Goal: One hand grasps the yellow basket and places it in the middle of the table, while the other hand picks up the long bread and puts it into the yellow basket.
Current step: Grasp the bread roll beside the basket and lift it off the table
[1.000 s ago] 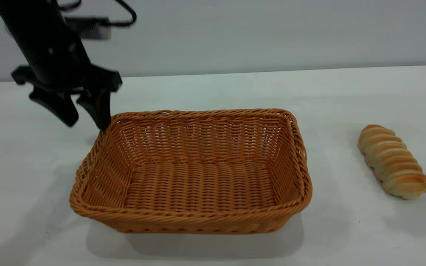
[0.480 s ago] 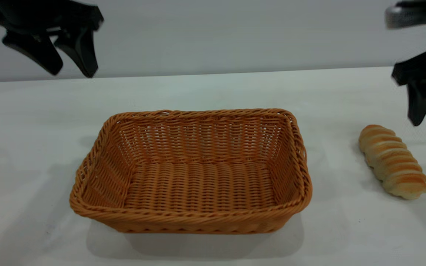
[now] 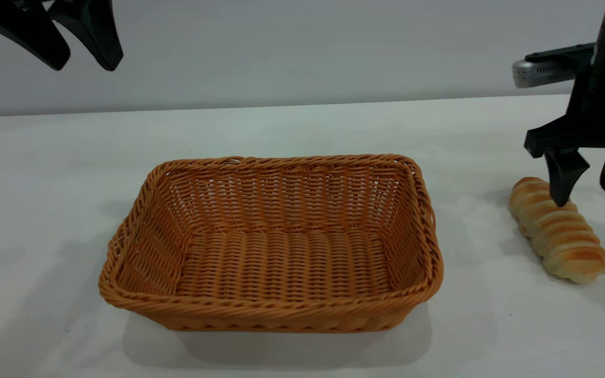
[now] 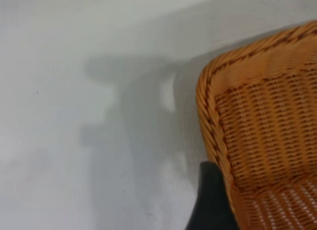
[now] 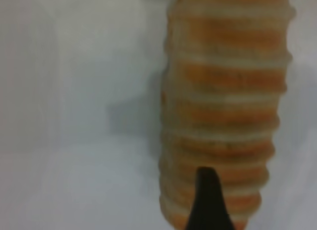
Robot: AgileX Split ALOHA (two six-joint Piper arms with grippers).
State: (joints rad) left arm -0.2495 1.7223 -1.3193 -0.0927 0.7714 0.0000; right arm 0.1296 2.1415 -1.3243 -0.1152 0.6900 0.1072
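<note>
The exterior camera looks down at the table [image 3: 302, 126] at a slant from its front edge. Each wrist camera looks steeply down, close: left shares the yellow basket [image 4: 262, 126] corner, right the long bread [image 5: 225, 106].

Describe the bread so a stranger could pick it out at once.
On the white table, look right of the big wicker basket. The bread lies there alone, under the open right gripper: a golden-brown loaf, the only thing with cream crosswise ridges.

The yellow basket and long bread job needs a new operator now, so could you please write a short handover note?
Left gripper: open, empty, raised high at the table's far left.
Right gripper: open, poised over the long bread's far end, not gripping.
Yellow basket: empty, mid-table. The bread lies to its right.
Done: basket placed.
Left: grasp the bread and put it into the basket.
</note>
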